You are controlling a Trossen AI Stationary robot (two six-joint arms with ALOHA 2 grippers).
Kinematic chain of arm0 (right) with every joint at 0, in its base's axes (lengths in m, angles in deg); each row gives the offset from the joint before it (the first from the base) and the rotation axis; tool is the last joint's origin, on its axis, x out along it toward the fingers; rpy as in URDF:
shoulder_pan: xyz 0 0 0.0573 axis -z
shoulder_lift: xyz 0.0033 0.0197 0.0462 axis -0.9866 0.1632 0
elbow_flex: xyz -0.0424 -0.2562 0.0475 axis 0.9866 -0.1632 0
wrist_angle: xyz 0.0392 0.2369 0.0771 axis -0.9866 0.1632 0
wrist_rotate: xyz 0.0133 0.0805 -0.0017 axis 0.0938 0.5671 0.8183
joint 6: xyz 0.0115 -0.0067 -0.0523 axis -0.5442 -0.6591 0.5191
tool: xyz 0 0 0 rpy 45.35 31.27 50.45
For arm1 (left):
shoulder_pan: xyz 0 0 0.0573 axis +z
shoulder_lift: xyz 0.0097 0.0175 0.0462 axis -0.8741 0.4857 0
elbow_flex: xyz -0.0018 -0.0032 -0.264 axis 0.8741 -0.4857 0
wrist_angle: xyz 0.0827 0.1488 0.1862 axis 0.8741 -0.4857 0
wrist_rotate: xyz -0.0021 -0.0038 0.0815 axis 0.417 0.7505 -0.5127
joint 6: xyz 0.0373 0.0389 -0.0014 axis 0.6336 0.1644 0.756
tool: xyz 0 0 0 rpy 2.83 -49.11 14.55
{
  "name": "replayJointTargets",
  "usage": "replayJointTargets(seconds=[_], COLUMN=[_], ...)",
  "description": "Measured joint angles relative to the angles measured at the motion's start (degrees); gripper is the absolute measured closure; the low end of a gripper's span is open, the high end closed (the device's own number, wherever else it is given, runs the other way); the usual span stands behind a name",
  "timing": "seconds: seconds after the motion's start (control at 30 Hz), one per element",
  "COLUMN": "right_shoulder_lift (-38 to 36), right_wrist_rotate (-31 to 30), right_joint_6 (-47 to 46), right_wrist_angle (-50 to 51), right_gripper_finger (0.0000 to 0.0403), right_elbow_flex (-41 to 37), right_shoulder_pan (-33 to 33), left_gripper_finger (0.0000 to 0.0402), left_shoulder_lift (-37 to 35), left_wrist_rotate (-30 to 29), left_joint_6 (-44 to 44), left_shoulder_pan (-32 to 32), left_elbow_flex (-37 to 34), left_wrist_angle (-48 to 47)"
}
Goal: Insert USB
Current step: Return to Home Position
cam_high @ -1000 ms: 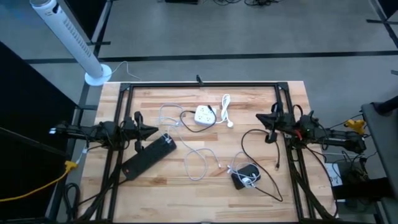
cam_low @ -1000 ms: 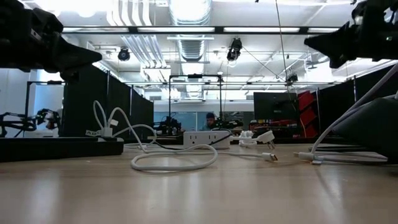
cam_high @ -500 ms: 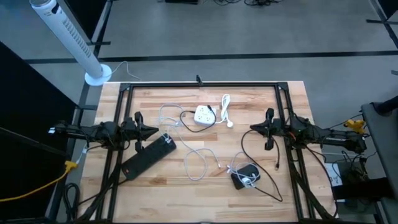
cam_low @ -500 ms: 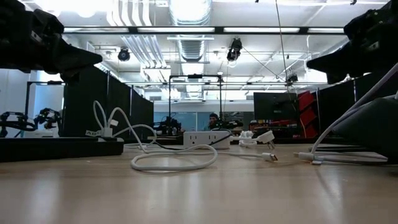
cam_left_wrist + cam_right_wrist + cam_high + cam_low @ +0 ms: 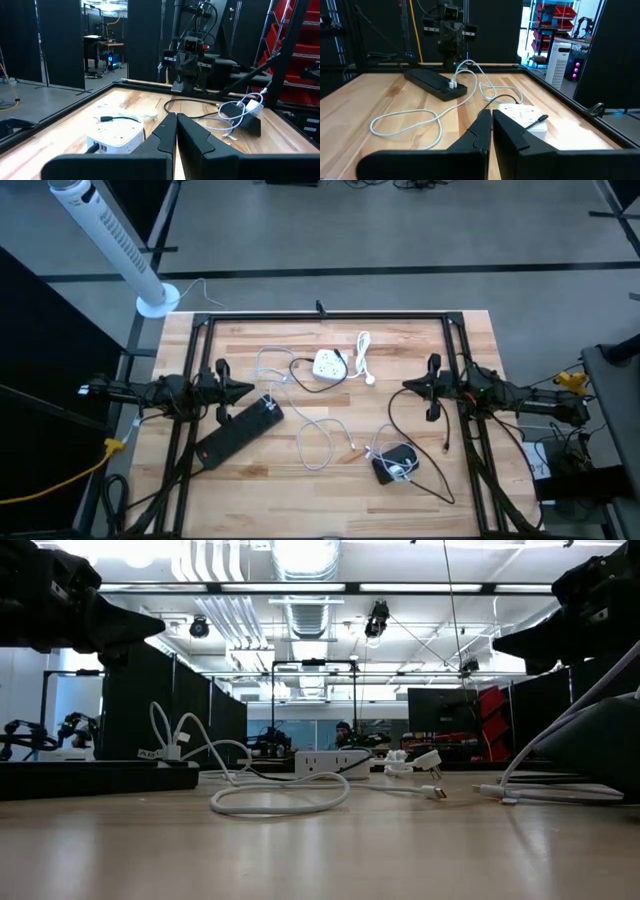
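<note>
now | left pincer point(image 5: 249, 391) pressed together, near black power strip point(image 5: 238, 430) | right pincer point(image 5: 407, 386) pressed together

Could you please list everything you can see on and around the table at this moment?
table: one, light wood, black frame round it
power strip: one, black, left half of table, two white plugs in its far end
outlet cube: one, white, far middle of table
white cables: two, looped across the middle, running from the strip
black cable: one, curving over the right half
cord bundle: one, white, right of the cube
adapter: one, black, near right, white cable coiled on it
fan: one, white tower, on the floor beyond the far left corner
left arm: dark, at the table's left edge, jaws shut
right arm: dark, at the right edge, jaws shut
</note>
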Motion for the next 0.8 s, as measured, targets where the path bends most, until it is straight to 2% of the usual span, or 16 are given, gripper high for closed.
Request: replayJointTargets(seconds=[0.8], right_shoulder_lift=[0.1], right_wrist_rotate=[0.1], right_joint_6=[0.0], right_wrist_angle=[0.0], right_gripper_finger=[0.0403], right_elbow_flex=[0.0], right_shoulder_pan=[0.0], left_gripper_finger=[0.0402], left_shoulder_lift=[1.0], left_wrist_rotate=[0.0], left_joint_6=[0.0], left_shoulder_pan=[0.0], left_elbow_flex=[0.0], left_wrist_angle=[0.1])
